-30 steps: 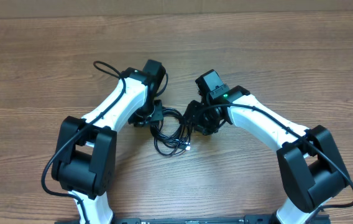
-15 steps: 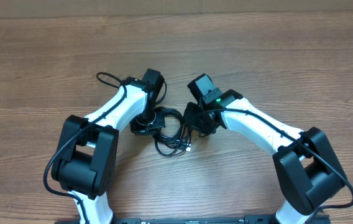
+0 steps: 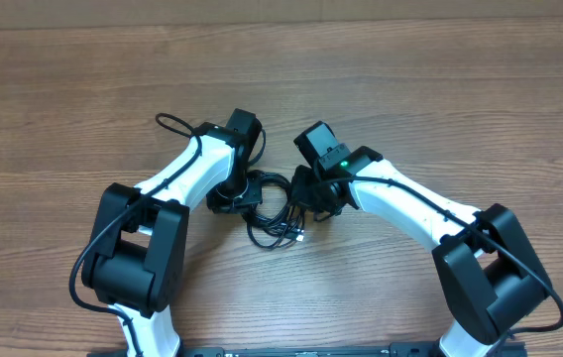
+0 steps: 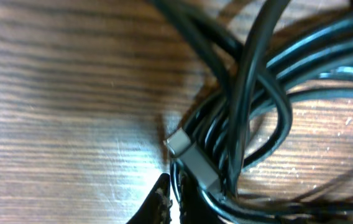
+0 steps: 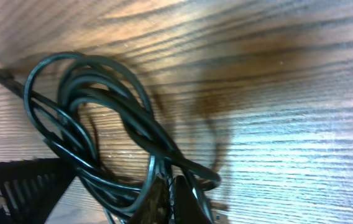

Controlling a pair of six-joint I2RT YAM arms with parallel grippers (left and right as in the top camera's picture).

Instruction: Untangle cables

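**Bench** (image 3: 460,89): one, brown wood grain; carries everything below.

**Arms**: two, white with black joints. The left arm (image 3: 177,178) and the right arm (image 3: 410,203) reach inward from the near edge and meet at the middle of the bench. From overhead their wrists cover both sides of the bundle.

**Arm wire** (image 3: 168,124): one thick black loop standing off the left arm, well apart from the bundle.

**Cables** (image 3: 277,213): one tangled bundle of thin black cords in overlapping loops, lying on the bench between the two grippers. The number of cords cannot be counted.

**Left gripper** (image 4: 172,200): one, closed, tips almost together. It touches the bundle's edge just beside the plug. Whether a cord is pinched cannot be told.

**Right gripper** (image 5: 169,200): one, closed on a strand of the cables that runs down between its fingertips. The remaining loops fan away from it across the bench.

**Plug** (image 4: 192,158): one silvery flat end, seen from the left wrist, lying against the cords.
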